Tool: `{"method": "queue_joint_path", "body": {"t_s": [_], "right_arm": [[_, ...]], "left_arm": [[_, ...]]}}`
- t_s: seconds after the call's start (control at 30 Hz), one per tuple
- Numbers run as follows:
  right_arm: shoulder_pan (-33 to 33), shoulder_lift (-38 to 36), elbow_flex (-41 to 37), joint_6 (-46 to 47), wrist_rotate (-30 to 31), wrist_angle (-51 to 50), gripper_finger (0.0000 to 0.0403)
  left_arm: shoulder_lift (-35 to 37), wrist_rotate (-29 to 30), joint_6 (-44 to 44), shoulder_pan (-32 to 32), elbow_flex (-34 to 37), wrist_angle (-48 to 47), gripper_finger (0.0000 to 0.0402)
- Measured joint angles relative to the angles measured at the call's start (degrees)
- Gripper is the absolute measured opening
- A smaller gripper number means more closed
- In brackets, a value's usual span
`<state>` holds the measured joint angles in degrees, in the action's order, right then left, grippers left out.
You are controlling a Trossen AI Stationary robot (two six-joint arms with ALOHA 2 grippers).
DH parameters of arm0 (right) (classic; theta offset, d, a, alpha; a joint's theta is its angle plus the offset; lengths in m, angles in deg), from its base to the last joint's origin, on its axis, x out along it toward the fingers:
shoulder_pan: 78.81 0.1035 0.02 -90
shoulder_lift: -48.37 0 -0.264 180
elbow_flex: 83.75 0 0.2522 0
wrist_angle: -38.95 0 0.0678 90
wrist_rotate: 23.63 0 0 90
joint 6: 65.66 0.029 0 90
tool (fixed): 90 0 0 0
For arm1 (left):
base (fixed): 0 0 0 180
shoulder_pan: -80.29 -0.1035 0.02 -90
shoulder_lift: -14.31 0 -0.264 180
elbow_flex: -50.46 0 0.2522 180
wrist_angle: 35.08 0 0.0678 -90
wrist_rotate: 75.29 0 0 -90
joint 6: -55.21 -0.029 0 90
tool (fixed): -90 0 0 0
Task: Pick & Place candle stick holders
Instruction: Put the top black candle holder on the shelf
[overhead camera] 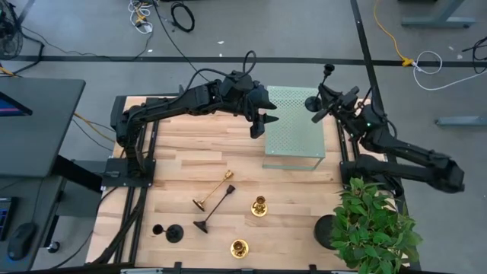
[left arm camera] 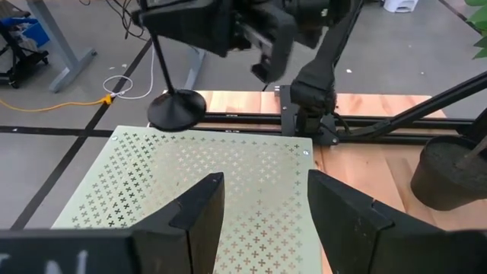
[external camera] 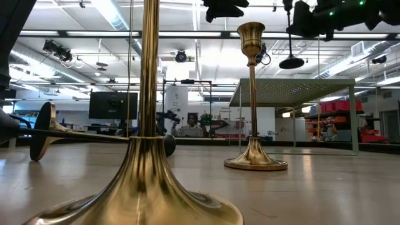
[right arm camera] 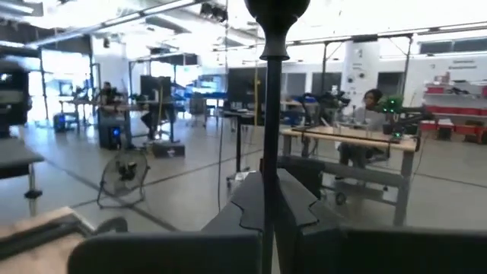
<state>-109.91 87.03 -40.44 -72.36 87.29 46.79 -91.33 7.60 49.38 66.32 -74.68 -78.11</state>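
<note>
- Black, a tall candlestick (overhead camera: 316, 100) stood clamped in the right gripper (overhead camera: 332, 106), its stem pinched between the fingers (right arm camera: 304, 209) and its round base (left arm camera: 176, 110) hanging just over the far right corner of the perforated green stand (overhead camera: 293, 122).
- From the right wrist view the stem (right arm camera: 271, 144) ran straight up between the closed-in fingers to a dark cup at the top.
- Over the near left part of the stand, the left gripper (overhead camera: 261, 120) hovered with its fingers (left arm camera: 199, 209) spread apart and nothing between them.
- On the wooden table (overhead camera: 175, 164), a long gold candlestick (overhead camera: 213, 190) lay on its side, and a long black candlestick (overhead camera: 214, 208) lay on its side just beside it, nearly parallel.
- Two tall gold candlesticks stood upright: one (overhead camera: 259, 205) near the middle of the table in front of the stand, the other (overhead camera: 240, 247) close to the front edge.
- A black candlestick (overhead camera: 169, 232) stood upright towards the front left, by the arm's frame.
- In the low view the nearest gold candlestick (external camera: 147, 125) filled the foreground, a second (external camera: 253, 100) stood upright behind it, and the toppled gold one (external camera: 50, 130) lay to the left.
- At the front right corner, a leafy green plant (overhead camera: 373, 224) sat in a black round pot (overhead camera: 327, 230).
- Beyond the table, a person (right arm camera: 365, 122) sat at a desk.
</note>
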Motion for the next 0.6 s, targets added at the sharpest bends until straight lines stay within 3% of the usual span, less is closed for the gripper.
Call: {"method": "queue_joint_path", "body": {"t_s": [0.6], "right_arm": [[-20.9,13.3,-2.6,6.5,-16.9,12.0,0.0000]], "left_arm": [[0.0,0.0,-1.1,0.0,0.0,0.0,0.0190]]}}
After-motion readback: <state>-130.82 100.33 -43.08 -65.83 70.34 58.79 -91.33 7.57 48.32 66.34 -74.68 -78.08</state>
